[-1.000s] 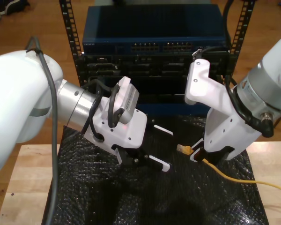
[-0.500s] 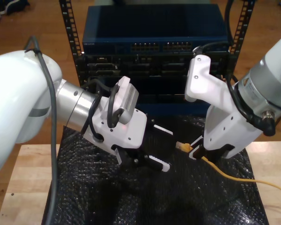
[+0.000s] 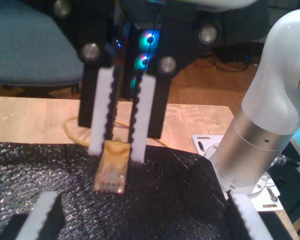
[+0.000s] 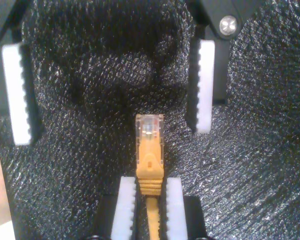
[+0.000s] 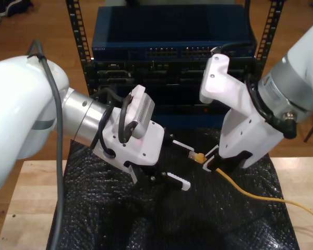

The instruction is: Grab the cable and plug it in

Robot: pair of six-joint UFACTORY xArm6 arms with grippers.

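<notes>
The yellow cable (image 5: 250, 194) runs from the exterior view's right edge up to my second gripper (image 5: 211, 160), which is shut on it just behind the plug (image 5: 194, 155). The clear-tipped plug (image 4: 149, 132) sticks out past the second gripper (image 4: 149, 182) and hangs above the black mat. My first gripper (image 5: 183, 164) stands open on the exterior view's left, facing the plug, with nothing between its fingers (image 4: 205, 85). In the first wrist view the plug (image 3: 111, 172) points toward my first gripper (image 3: 145, 220), held by the second gripper (image 3: 117, 150).
A black padded mat (image 5: 120, 219) covers the wooden table (image 5: 26, 208). Behind it stands a rack with a blue switch (image 5: 172, 31) and its rows of ports (image 5: 180, 52). A blue chair (image 3: 30, 45) lies beyond the table, and an arm's base (image 3: 260, 130) is mounted on it beside the mat.
My second gripper has lifted and carried the plug up and toward the exterior view's left, closer to the first gripper and the rack. The first arm has not moved.
</notes>
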